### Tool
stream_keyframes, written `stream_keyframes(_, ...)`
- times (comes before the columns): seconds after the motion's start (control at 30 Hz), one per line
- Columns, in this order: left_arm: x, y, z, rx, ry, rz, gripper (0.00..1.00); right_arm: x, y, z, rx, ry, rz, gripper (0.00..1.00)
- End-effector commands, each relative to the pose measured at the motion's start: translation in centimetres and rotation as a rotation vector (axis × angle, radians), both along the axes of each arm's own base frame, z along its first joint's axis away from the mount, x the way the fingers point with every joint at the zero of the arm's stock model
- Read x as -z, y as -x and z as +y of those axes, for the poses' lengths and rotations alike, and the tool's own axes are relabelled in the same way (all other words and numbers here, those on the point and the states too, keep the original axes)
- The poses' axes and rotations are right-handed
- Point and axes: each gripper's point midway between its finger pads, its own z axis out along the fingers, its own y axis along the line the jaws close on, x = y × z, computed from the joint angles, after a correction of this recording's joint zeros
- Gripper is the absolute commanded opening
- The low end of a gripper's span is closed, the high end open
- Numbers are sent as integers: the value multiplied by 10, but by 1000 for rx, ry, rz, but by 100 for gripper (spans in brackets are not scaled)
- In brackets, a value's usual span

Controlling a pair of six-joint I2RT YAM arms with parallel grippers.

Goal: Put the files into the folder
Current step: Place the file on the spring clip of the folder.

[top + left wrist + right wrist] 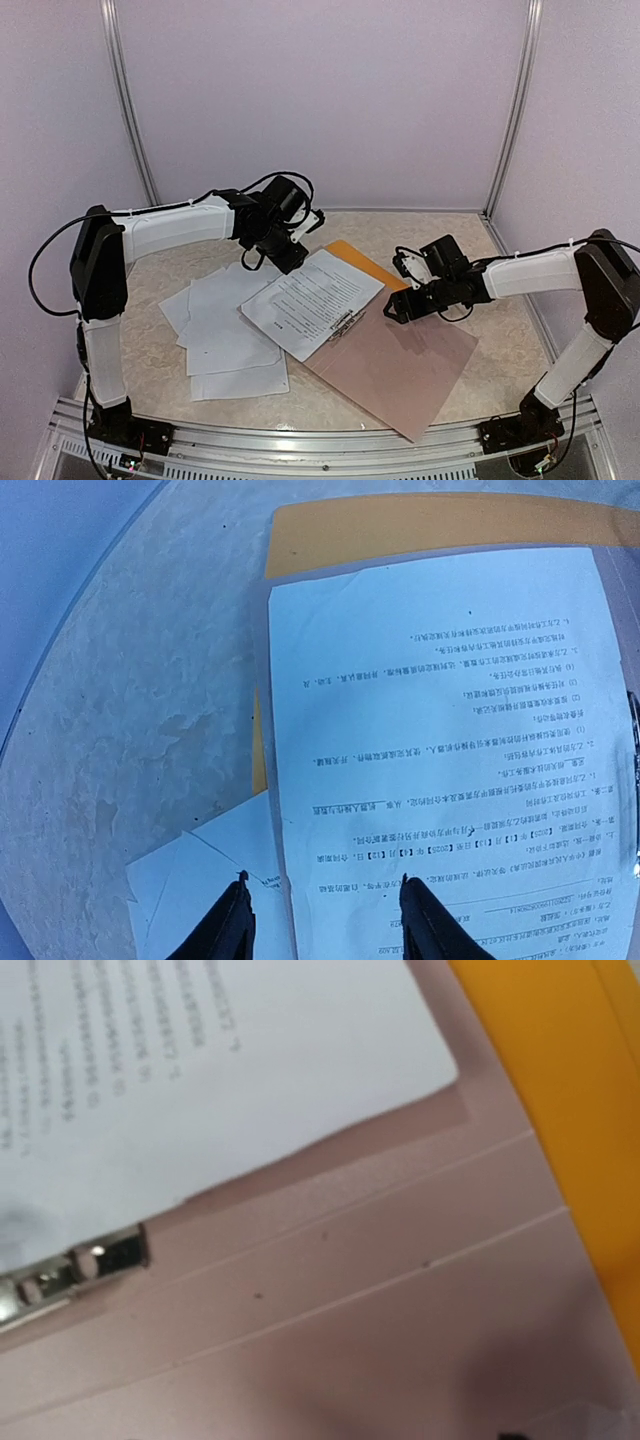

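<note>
A printed white sheet (310, 300) lies on the open pinkish-brown folder, on top of an orange-yellow one whose far edge shows beyond it. The sheet (450, 730) fills the left wrist view, with the orange-yellow folder (430, 525) above it. My left gripper (290, 252) hovers over the sheet's far-left edge; it is open and empty (322, 880), its fingers either side of that edge. Several more sheets (225, 335) lie overlapped to the left. My right gripper (393, 308) is low at the sheet's right corner. Its fingers do not show in the right wrist view, which holds the sheet (200, 1070), folder (540, 1080) and a metal clip (70, 1265).
The bare half of the open pinkish-brown folder lies at the front right, reaching toward the table's near edge; it also fills the right wrist view (350, 1340). White walls with metal posts close the back and sides. The tabletop (160, 270) is beige marble.
</note>
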Motion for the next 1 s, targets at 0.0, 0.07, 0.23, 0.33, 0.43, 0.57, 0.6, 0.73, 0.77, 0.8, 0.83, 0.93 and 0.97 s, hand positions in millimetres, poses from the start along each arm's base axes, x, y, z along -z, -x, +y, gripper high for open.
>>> stream_keyframes(0.0,-25,-6,0,-33,43,-67,49,-22,1,11,-32,-28,-43,74)
stream_keyframes(0.07,-28,-1,3,-51,58,-76,50,-26,2,16,-46,-19,-55,74)
stream_keyframes(0.23,-32,25,13,-107,110,-91,57,-42,15,45,-133,22,-122,72)
stream_keyframes(0.33,-40,42,19,-160,205,-66,61,-50,28,71,-217,51,-165,68)
stream_keyframes(0.43,-47,59,22,-204,313,-13,65,-49,44,96,-315,99,-177,65)
stream_keyframes(0.57,-38,82,16,-221,424,107,67,-48,55,121,-385,180,-206,59)
stream_keyframes(0.6,-34,85,17,-241,435,132,67,-46,58,126,-401,194,-207,57)
stream_keyframes(0.73,-12,93,19,-289,446,196,67,-40,71,142,-463,213,-200,54)
stream_keyframes(0.77,-8,93,19,-297,450,204,67,-40,73,144,-471,209,-197,53)
stream_keyframes(0.8,-5,95,17,-294,461,223,67,-39,75,147,-477,202,-194,52)
stream_keyframes(0.83,0,96,16,-300,464,239,67,-38,77,149,-485,195,-187,52)
stream_keyframes(0.93,13,97,14,-315,478,287,67,-34,83,153,-504,191,-169,51)
stream_keyframes(0.97,17,97,14,-319,481,298,67,-32,85,153,-508,195,-166,51)
